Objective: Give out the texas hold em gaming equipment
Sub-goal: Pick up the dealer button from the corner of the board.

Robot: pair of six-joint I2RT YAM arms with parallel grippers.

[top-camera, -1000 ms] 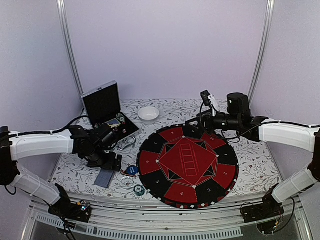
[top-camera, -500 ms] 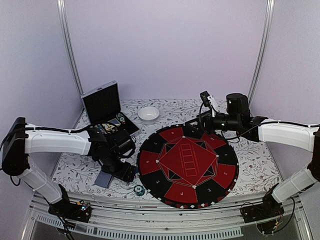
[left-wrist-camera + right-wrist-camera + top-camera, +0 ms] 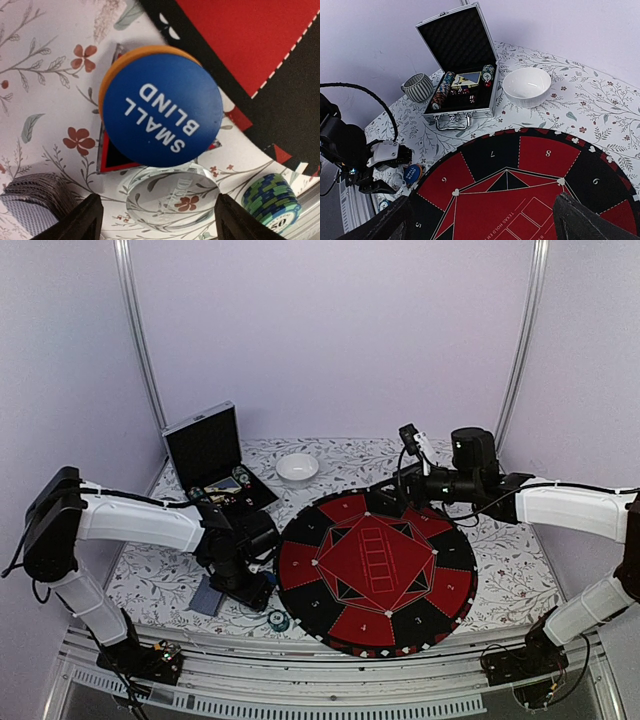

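Observation:
In the left wrist view a blue "SMALL BLIND" button disc (image 3: 160,107) lies on top of an orange disc (image 3: 112,70) on the floral cloth. Just below them lies a clear round dealer disc (image 3: 172,197). My left gripper (image 3: 159,212) is open and straddles the clear disc, its right finger close to the rim. A deck of cards (image 3: 30,205) lies at lower left and a blue-green chip stack (image 3: 272,197) at lower right. My right gripper (image 3: 487,227) hangs open and empty above the felt mat (image 3: 530,200). More chips (image 3: 442,90) sit in the case.
The open silver case (image 3: 215,455) stands at the back left, with a white bowl (image 3: 297,468) to its right. A striped cup (image 3: 417,86) sits left of the case. The round mat (image 3: 375,570) fills the middle. The deck (image 3: 208,595) and chip stack (image 3: 278,621) lie beside the left gripper (image 3: 250,585).
My left arm has swung right and down over the button discs beside the mat, and its jaws have narrowed. The right arm has barely moved.

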